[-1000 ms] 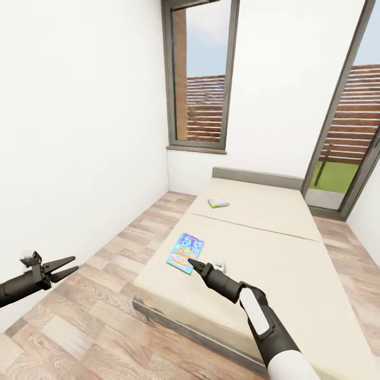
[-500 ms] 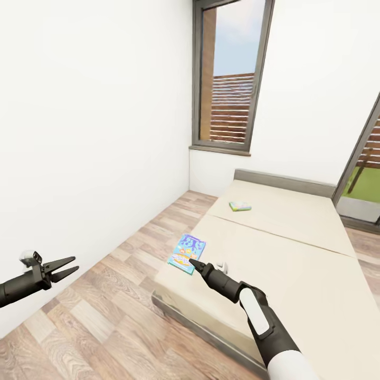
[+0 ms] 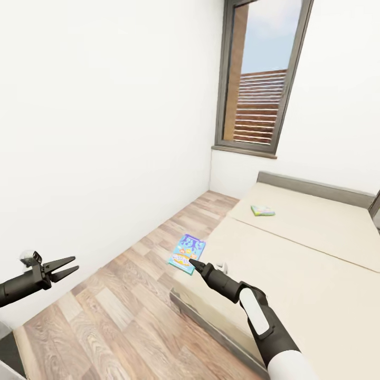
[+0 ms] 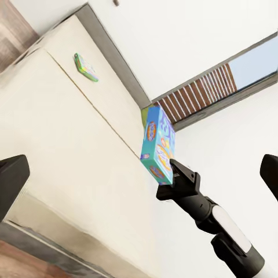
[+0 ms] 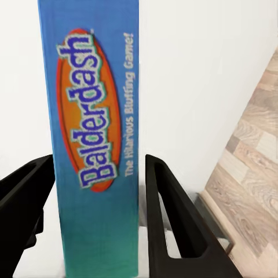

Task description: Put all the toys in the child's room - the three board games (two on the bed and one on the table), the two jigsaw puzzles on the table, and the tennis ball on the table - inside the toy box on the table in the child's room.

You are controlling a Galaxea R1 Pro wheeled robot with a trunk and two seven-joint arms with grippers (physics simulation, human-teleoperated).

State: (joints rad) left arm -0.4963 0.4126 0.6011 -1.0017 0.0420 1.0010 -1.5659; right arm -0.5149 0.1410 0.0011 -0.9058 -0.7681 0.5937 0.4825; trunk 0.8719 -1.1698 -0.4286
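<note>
My right gripper [image 3: 193, 263] is shut on the edge of a flat blue board game [image 3: 186, 254], held in the air above the floor just off the bed's near corner. The right wrist view shows its narrow side, lettered Balderdash [image 5: 92, 139], between the two black fingers [image 5: 168, 214]. In the left wrist view the same board game [image 4: 157, 145] stands up from the right gripper [image 4: 175, 169]. A second board game [image 3: 262, 210] with green edges lies on the cream bed [image 3: 316, 248] near the grey headboard. My left gripper [image 3: 64, 268] hangs open and empty over the floor by the white wall.
A white wall [image 3: 105, 132] runs along the left. A strip of wood-plank floor [image 3: 137, 295] lies between it and the bed. A tall dark-framed window [image 3: 264, 79] stands in the far wall above the headboard [image 3: 316, 187].
The whole view has swung to the left, so the bed and window sit further right in the picture. Both arms keep their places, and the right gripper still holds the board game.
</note>
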